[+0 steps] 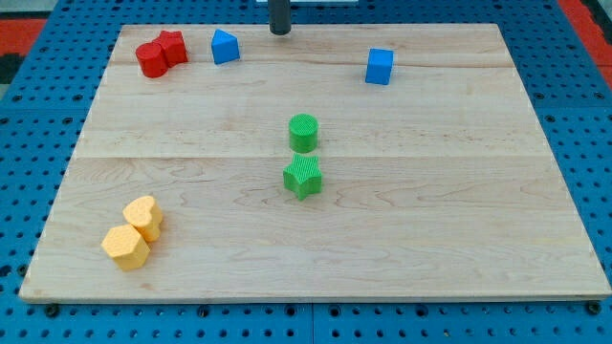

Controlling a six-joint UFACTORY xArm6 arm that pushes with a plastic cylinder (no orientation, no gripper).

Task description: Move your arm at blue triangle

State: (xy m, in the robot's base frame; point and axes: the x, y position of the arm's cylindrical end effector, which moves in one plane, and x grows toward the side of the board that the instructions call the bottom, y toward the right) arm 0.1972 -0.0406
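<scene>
The blue triangle (225,46) sits near the view's top left on the wooden board (430,191). My tip (279,32) is at the board's top edge, a short way to the right of the blue triangle and apart from it. The rod above the tip runs out of the view's top.
Two red blocks (160,53) touch each other left of the blue triangle. A blue cube (380,66) is at the top right. A green cylinder (303,132) and a green star (303,177) are at the centre. Two yellow blocks (134,232) are at the bottom left.
</scene>
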